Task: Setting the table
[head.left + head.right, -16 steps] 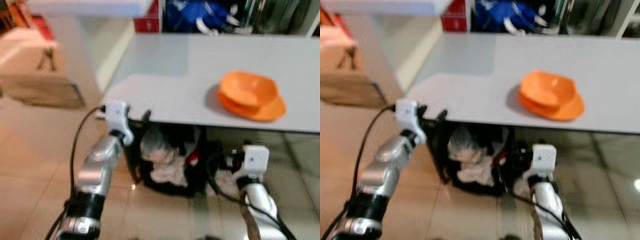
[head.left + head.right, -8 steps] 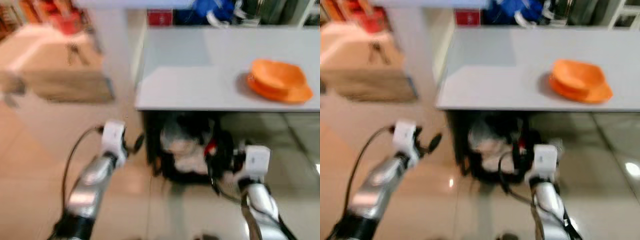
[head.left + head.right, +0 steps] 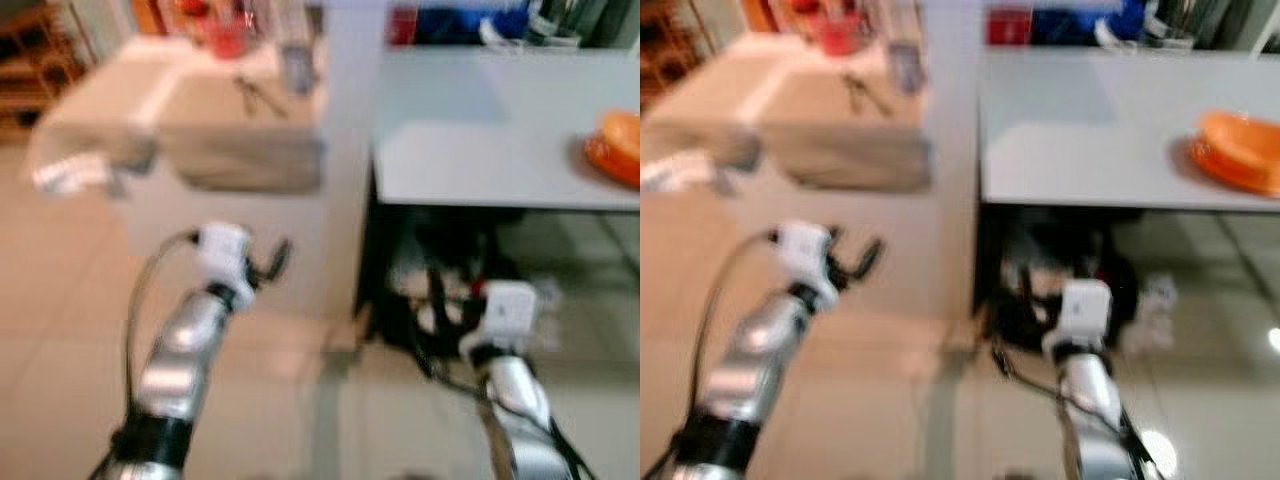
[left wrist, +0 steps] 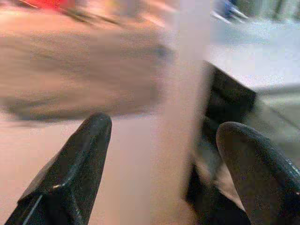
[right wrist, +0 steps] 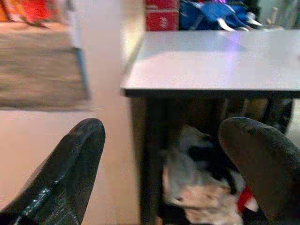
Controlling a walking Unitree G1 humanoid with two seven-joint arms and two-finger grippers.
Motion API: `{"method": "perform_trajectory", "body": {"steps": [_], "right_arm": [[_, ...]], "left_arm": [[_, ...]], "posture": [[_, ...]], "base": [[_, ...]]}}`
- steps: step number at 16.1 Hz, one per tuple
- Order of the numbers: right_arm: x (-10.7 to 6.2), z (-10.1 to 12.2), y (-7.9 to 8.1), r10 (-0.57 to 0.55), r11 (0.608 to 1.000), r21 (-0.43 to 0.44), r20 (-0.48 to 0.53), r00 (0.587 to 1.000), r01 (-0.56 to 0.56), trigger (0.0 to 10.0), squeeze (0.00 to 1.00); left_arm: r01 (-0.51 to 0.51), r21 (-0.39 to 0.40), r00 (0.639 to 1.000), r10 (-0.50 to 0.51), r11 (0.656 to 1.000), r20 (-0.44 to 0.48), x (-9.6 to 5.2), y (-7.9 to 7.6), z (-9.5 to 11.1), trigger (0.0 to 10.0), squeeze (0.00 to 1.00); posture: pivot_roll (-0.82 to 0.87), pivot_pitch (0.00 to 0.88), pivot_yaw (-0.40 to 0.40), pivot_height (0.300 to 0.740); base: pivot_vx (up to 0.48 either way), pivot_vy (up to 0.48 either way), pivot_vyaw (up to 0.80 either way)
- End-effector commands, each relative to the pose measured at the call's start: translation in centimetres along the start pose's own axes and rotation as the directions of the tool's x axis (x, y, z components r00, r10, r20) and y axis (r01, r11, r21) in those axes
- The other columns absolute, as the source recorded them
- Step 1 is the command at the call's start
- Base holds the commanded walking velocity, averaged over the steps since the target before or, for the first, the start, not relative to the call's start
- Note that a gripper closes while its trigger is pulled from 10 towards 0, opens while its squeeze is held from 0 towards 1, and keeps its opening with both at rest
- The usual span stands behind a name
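Orange dishes (image 3: 1240, 150) cut off at blurred table (image 3: 1090, 150) edge.

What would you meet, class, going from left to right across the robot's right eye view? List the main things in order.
Left gripper → right arm's white wrist block → orange dishes at the grey table's right edge.

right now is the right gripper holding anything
No, the right gripper is open, with nothing between its black fingers, just the grey table ahead.
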State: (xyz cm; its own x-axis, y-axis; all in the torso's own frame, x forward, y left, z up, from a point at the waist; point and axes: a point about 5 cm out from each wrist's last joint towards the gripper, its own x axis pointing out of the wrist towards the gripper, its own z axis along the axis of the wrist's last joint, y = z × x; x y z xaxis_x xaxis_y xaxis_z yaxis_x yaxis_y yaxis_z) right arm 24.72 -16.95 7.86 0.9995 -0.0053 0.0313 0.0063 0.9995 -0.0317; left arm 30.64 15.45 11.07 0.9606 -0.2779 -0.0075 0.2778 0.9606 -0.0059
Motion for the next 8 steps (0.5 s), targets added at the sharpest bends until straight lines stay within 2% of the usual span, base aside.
{"method": "perform_trajectory", "body": {"steps": [1, 4, 6, 8], "right_arm": [[0.0, 0.6, -1.2, -0.041, 0.999, -0.017, 0.031, 0.999, 0.042, 10.0, 0.00], [-0.1, 1.4, -2.0, -0.086, 0.996, -0.014, 0.074, 0.994, 0.088, 10.0, 0.00], [0.2, 2.6, -2.4, -0.095, 0.995, -0.025, 0.112, 0.989, 0.099, 10.0, 0.00], [0.6, 2.9, -3.2, -0.119, 0.992, -0.021, 0.115, 0.986, 0.123, 10.0, 0.00]], "left_arm": [[-0.018, 0.024, 0.998, 0.016, 1.000, 0.069, 0.2, -0.2, 1.2, 10.0, 0.00], [-0.055, 0.024, 0.996, 0.053, 0.998, 0.069, -0.2, 0.3, 1.0, 10.0, 0.00], [-0.071, -0.005, 0.995, 0.071, 0.997, 0.077, 0.2, 0.4, 1.7, 10.0, 0.00], [-0.044, 0.036, 0.996, 0.041, 0.998, 0.078, 0.7, 0.3, 2.4, 10.0, 0.00]], "posture": [[-0.06, 0.025, 0.047, 0.740], [-0.06, 0.018, 0.047, 0.740], [-0.06, 0.012, 0.045, 0.740], [-0.06, 0.009, 0.045, 0.740]], "base": [[0.000, 0.000, 0.00], [0.000, 0.000, 0.00], [0.000, 0.000, 0.00], [0.000, 0.000, 0.00]]}}
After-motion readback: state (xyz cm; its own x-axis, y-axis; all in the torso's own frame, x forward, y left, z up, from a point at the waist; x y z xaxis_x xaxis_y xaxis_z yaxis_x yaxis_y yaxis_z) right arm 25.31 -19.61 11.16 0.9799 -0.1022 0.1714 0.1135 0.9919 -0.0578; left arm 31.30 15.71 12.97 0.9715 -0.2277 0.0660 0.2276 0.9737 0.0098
